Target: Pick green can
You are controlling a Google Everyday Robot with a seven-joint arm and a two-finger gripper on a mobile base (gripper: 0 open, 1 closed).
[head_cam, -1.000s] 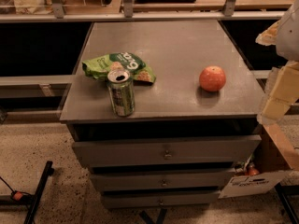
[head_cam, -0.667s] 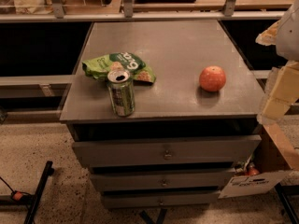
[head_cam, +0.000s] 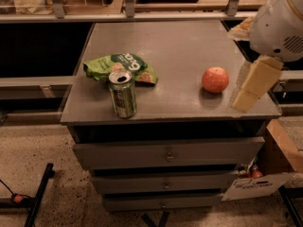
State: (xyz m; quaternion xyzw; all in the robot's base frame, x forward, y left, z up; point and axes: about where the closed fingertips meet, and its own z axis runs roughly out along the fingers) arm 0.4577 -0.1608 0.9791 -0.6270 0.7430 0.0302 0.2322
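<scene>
Small green and silver metal drink can (head_cam: 122, 94) stands upright near the front-left edge of the grey metal desk (head_cam: 180, 41), open silver top facing up. Crumpled green snack bag with white lettering (head_cam: 120, 66) lies flat just behind the can, touching or nearly so. Round red-orange apple (head_cam: 215, 79) sits toward the right side, well apart from the can. Cream-coloured pincer (head_cam: 246, 96) hangs from the white arm (head_cam: 279, 22) over the desk's front-right corner, near the apple and holding nothing visible. It is fully open. Three grey drawers (head_cam: 165, 152) below.
</scene>
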